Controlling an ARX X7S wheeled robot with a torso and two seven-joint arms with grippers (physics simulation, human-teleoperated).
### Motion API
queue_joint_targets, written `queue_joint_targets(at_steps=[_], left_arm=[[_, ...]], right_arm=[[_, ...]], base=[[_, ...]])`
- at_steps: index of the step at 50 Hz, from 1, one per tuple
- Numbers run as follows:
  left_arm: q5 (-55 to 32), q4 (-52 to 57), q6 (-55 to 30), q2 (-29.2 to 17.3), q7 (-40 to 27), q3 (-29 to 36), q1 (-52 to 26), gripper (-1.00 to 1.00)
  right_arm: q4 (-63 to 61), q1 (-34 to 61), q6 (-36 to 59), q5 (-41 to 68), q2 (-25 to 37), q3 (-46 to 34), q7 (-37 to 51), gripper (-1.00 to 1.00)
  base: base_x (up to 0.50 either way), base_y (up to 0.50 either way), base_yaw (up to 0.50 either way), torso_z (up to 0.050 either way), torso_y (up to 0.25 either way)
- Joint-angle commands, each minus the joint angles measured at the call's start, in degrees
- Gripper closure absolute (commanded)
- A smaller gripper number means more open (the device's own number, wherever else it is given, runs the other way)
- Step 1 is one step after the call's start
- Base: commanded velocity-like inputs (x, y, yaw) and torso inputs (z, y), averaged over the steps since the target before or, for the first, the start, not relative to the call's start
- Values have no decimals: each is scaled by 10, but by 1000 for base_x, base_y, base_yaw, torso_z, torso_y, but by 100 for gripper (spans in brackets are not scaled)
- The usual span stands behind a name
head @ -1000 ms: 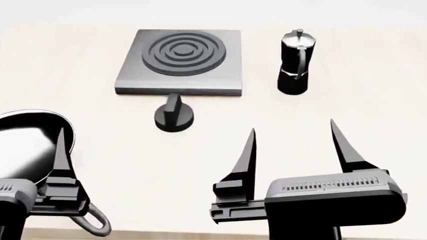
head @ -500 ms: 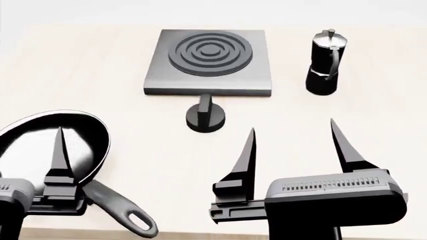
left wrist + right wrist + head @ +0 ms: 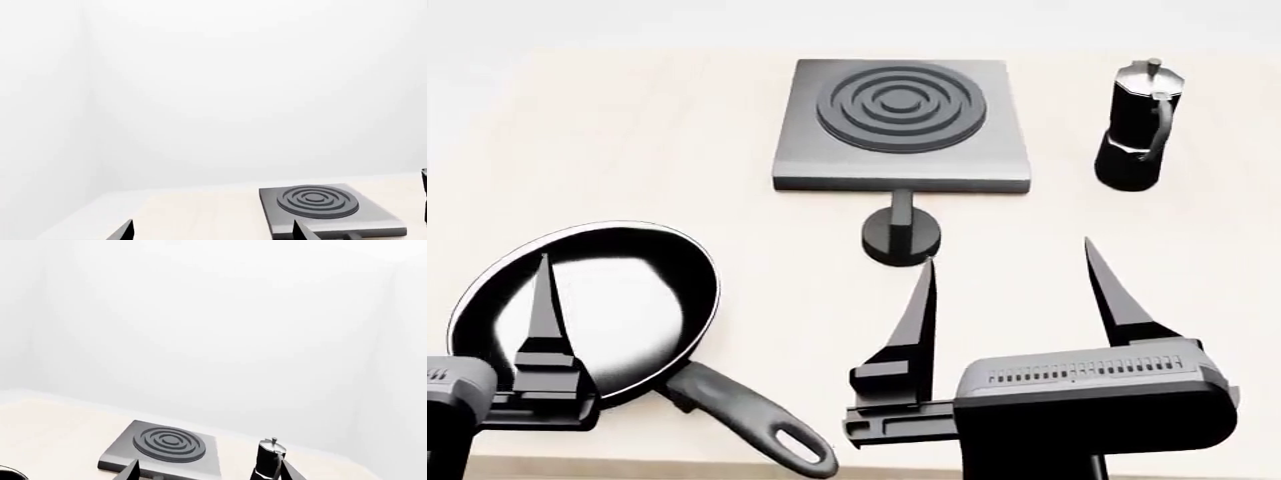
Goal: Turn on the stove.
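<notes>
Head view: you are looking at the stove [image 3: 894, 125] lying flat at the far centre of the table [image 3: 667, 150], with its knob [image 3: 901, 237] standing just in front of its near edge, fin upright. Your right gripper [image 3: 1008, 290] is hanging near the knob, fingers spread wide, gripping nothing. Your left gripper [image 3: 545, 310] is showing one finger over the frying pan [image 3: 627, 300]; its spread cannot be told here. The moka pot [image 3: 1137, 125] is standing right of the stove.

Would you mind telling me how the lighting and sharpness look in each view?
Head view: flat, even render light, almost no cast shadows, a soft white sheen inside the pan; stove and knob crisp. Left wrist view: mostly blank white wall, stove sharp. Right wrist view: likewise bright and washed, pot clear.
</notes>
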Motion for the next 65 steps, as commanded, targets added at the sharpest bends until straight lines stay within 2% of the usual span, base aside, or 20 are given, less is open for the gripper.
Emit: queue_joint_targets(at_steps=[1, 14, 31, 65], left_arm=[[-3, -2, 2, -3, -4, 3, 0, -100], [-6, -7, 3, -7, -8, 4, -3, -100], [-10, -9, 6, -12, -13, 8, -2, -100], [-16, -9, 6, -20, -25, 14, -4, -100]], right_arm=[[3, -1, -5, 4, 3, -1, 2, -100], [3, 3, 2, 3, 9, -16, 2, -100], [9, 4, 8, 22, 8, -10, -3, -100], [8, 4, 8, 29, 14, -12, 7, -100]], base=[[0, 223, 0, 0, 0], [0, 219, 0, 0, 0], [14, 3, 0, 0, 0], [258, 0, 0, 0, 0]])
